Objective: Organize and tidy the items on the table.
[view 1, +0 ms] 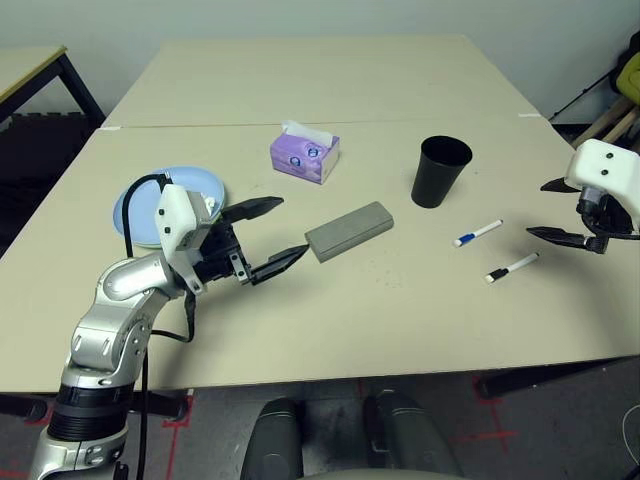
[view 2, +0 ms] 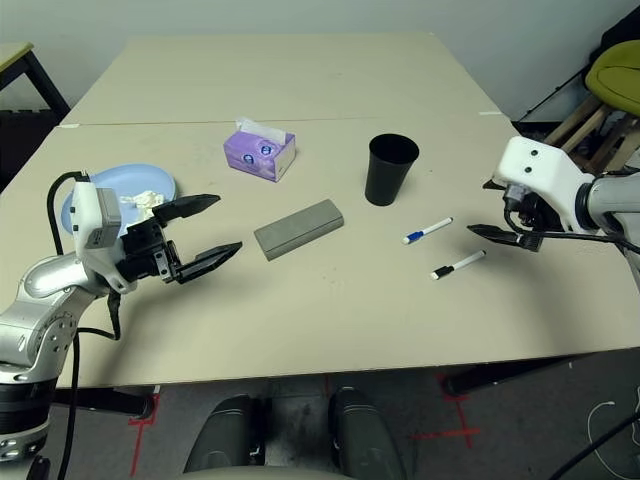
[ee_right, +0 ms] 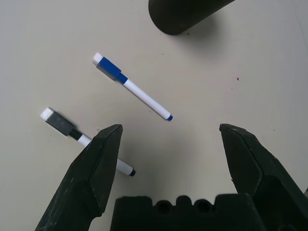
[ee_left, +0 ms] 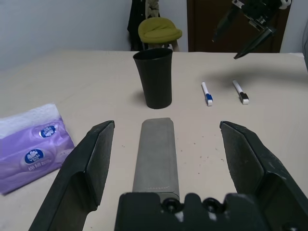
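A grey glasses case lies mid-table. My left gripper hovers open just left of its near end, and the case runs straight out between the two fingers, untouched. Behind that arm sits a blue plate holding crumpled white tissue. A black cup stands upright right of the case. Two white pens lie to the right of it: one blue-capped, one black-capped. My right gripper hangs open above the table, just right of the pens, and holds nothing.
A purple tissue box sits behind the case, between plate and cup. A second beige table adjoins at the back. Chairs and a yellow-green cushion stand off the table's right side.
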`<action>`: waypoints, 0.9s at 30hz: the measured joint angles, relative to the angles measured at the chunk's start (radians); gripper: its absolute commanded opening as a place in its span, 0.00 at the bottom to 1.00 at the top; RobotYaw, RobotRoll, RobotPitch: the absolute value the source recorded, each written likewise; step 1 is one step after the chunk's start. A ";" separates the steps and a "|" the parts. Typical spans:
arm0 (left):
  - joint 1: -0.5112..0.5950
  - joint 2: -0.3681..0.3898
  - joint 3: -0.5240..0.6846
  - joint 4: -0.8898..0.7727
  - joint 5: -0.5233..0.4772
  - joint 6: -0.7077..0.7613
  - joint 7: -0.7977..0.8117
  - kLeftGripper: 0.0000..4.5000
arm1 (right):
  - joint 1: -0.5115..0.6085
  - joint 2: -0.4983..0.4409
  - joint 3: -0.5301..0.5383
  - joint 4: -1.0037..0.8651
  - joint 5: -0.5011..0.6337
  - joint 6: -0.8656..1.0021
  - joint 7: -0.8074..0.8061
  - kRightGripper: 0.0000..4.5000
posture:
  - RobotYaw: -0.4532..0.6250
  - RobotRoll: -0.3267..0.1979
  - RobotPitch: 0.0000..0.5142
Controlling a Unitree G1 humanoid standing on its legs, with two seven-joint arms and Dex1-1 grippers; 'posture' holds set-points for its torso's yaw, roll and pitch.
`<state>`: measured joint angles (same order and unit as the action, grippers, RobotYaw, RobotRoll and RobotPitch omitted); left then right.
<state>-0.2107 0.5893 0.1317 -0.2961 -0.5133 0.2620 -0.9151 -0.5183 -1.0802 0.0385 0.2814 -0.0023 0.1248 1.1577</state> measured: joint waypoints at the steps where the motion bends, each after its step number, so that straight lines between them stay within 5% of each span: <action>1: 0.000 0.000 0.002 0.000 0.000 0.000 0.002 0.99 | -0.001 0.000 0.000 0.001 -0.002 -0.001 0.001 1.00 | 0.47 0.62 0.13; 27: 0.001 0.021 0.006 -0.002 -0.052 0.035 -0.022 0.99 | -0.035 0.000 0.026 0.075 -0.042 -0.075 0.021 1.00 | 0.47 0.62 0.14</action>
<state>-0.2100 0.6104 0.1379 -0.2980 -0.5653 0.2969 -0.9367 -0.5538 -1.0799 0.0640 0.3561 -0.0445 0.0502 1.1791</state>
